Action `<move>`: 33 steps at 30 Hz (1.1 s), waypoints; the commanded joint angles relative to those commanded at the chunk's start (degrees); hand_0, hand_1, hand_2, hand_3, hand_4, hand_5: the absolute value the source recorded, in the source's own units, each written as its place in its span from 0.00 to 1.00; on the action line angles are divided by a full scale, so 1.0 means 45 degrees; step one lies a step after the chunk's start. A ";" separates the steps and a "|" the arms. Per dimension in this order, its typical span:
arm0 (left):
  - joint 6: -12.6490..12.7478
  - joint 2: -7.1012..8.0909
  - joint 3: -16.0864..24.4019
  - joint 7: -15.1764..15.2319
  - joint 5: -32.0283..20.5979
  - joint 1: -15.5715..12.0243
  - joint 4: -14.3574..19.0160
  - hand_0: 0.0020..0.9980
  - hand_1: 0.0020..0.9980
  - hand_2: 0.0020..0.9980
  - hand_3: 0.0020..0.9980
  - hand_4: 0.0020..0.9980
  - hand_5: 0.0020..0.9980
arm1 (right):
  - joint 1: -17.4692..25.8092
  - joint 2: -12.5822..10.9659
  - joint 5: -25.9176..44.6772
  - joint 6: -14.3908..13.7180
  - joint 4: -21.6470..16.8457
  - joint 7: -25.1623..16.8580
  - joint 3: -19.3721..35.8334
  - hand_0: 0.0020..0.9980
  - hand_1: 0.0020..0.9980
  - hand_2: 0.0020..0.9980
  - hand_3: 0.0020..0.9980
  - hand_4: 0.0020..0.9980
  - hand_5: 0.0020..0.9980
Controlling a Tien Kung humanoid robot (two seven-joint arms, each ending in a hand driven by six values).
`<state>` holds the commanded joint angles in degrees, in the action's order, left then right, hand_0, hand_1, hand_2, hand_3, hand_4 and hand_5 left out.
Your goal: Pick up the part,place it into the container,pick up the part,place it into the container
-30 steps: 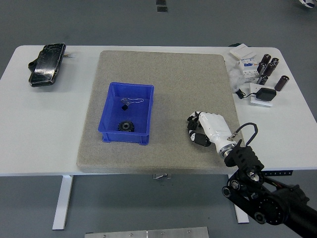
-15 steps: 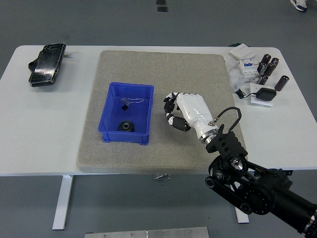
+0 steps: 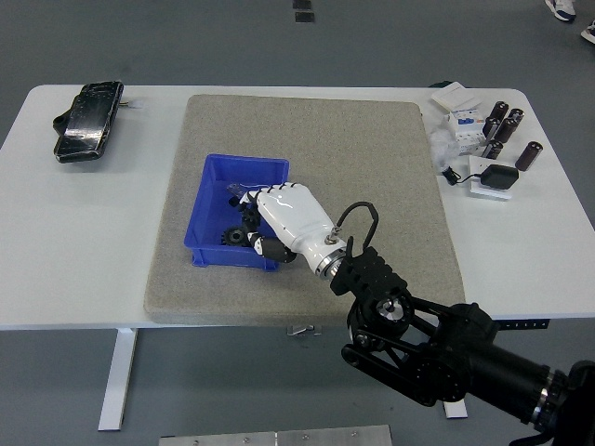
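White worktop [image 3: 93,242] bore a grey felt mat [image 3: 353,158] at centre, black handheld device [image 3: 86,121] lay at far left corner, dark cylinders [image 3: 502,125], white boxes [image 3: 462,116] and black adapter [image 3: 495,176] clustered at far right.

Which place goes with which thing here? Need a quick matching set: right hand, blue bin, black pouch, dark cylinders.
Things:
1. right hand
2. blue bin
3. black pouch
4. dark cylinders

Places:
A. far left corner of the table
B. over the bin's right side
C. far right corner of the table
D. left half of the grey mat

Pairs: 1-B, 2-D, 3-A, 4-C
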<state>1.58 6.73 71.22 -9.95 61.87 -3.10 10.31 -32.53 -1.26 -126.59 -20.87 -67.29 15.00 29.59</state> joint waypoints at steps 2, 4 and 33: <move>-0.0002 -0.0003 0.0010 -0.0009 0.0013 0.0003 0.0000 0.64 0.61 0.58 0.57 0.62 0.38 | -0.0005 0.0033 0.0031 -0.0011 0.0033 0.0003 -0.0050 0.79 0.80 0.79 0.73 0.55 0.19; -0.0002 -0.0004 0.0025 -0.0018 0.0030 0.0005 0.0000 0.64 0.61 0.58 0.57 0.62 0.38 | 0.0023 0.0052 0.0069 -0.0011 0.0067 0.0008 -0.0058 0.88 0.87 0.85 0.81 0.65 0.24; 0.0000 -0.0093 0.0008 -0.0031 -0.0039 -0.0118 0.0000 0.64 0.61 0.58 0.57 0.62 0.37 | 0.3418 -0.1228 0.9392 0.0344 0.0114 -0.7425 0.5554 0.80 0.76 0.76 0.73 0.76 0.34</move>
<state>1.58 6.31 71.26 -10.09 61.69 -3.63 10.31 -17.15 -6.79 -84.32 -19.32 -66.78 -18.41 54.58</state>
